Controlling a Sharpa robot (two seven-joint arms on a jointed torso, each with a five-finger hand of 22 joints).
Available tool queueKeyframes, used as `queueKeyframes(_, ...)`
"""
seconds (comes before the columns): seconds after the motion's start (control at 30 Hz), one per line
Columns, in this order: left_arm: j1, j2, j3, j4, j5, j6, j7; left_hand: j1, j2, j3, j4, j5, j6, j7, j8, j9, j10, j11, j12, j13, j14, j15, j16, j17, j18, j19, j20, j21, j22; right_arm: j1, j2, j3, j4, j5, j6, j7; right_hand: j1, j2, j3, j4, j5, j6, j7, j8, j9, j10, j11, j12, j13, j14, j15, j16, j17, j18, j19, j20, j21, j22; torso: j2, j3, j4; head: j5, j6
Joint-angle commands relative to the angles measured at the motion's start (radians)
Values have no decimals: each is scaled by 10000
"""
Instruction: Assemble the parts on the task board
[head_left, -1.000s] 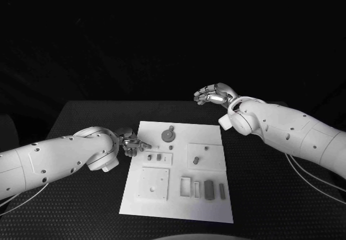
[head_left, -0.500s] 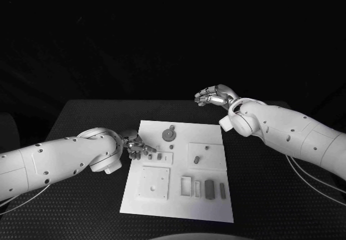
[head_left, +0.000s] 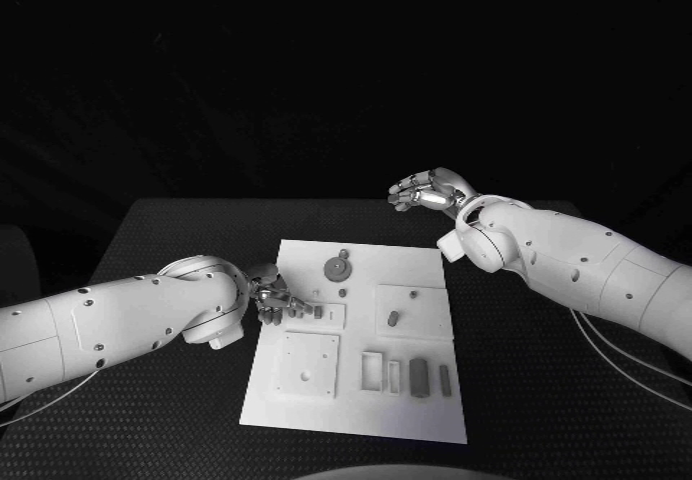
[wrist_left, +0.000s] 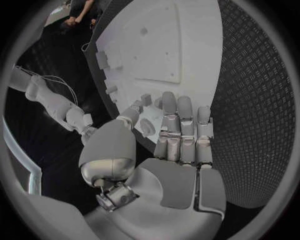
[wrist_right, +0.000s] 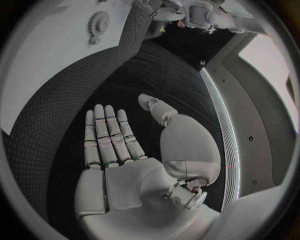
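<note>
The white task board (head_left: 361, 400) lies in the middle of the black table. On it are a round gear (head_left: 335, 268), two small upright pieces (head_left: 299, 314) in a recess near its left edge, an oblong piece (head_left: 392, 319) and dark bars (head_left: 418, 377). My left hand (head_left: 277, 300) reaches over the board's left edge, right beside the two small pieces. Its fingers (wrist_left: 181, 125) point down at the board (wrist_left: 156, 45), partly curled, the thumb near a small piece (wrist_left: 145, 98), holding nothing. My right hand (head_left: 426, 190) hovers beyond the board's far right corner, palm (wrist_right: 128, 180) bare, fingers apart.
A square plate (head_left: 309, 365) and narrow frames (head_left: 372, 371) sit on the board's near half. Black table mat (head_left: 548, 400) surrounds the board on all sides. The gear (wrist_right: 98, 22) and the board's edge (wrist_right: 50, 55) also appear in the right wrist view.
My left hand has slid to the right, from beside the board's left edge onto it, close to the two small pieces. The right hand has stayed put.
</note>
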Motion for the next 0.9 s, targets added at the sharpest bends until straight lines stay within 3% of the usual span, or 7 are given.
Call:
queueKeyframes(0.03, -19, 45, 1, 21, -174, 432, -62, -5, 134, -83, -3, -40, 82, 23, 47, -22, 10, -44, -34, -15, -25, 4, -20, -12, 62, -67, -1009, -9, -16, -4, 4, 0, 2, 20, 110, 66, -73, 50, -80, 3, 69, -21, 194, 35, -16, 86, 2, -65, 8, -87, 12, 16, -13, -142, -7, -45, -51, 16, 1, -8, 1, -14, -7)
queueKeyframes(0.33, -51, 183, 1, -250, -173, 389, 7, 151, 399, -187, -110, -36, 129, 14, 86, -83, 18, -50, -47, -17, -23, 8, -25, -19, 56, -86, -1003, 6, -44, -5, 18, 0, 8, 20, 113, 69, -72, 51, -80, 3, 69, -22, 195, 36, -18, 89, 2, -69, 8, -88, 12, 17, -14, -142, -6, -45, -55, 20, 3, -10, 0, -1, -16)
queueKeyframes(0.67, -123, 276, 2, -438, -167, 276, 78, 227, 484, -242, -166, -36, 152, 8, 109, -112, 23, -55, -53, -18, -21, 9, -28, -24, 53, -89, -1003, 15, -60, -5, 26, 0, 7, 20, 117, 72, -71, 52, -81, 3, 68, -22, 194, 38, -21, 91, 3, -73, 8, -89, 12, 19, -16, -142, -4, -45, -61, 24, 1, -5, 0, -14, -24)
queueKeyframes(0.9, -143, 328, 3, -529, -144, 341, 108, 525, 758, -236, -322, -37, 136, 15, 127, -176, 29, -49, -66, -21, -16, 10, -32, -32, 49, -90, -1001, 31, -97, -5, 22, 0, 11, 20, 123, 68, -72, 52, -82, 3, 68, -22, 195, 39, -23, 93, 3, -76, 8, -89, 11, 20, -18, -142, -2, -45, -65, 27, -5, -3, 2, -14, -33)
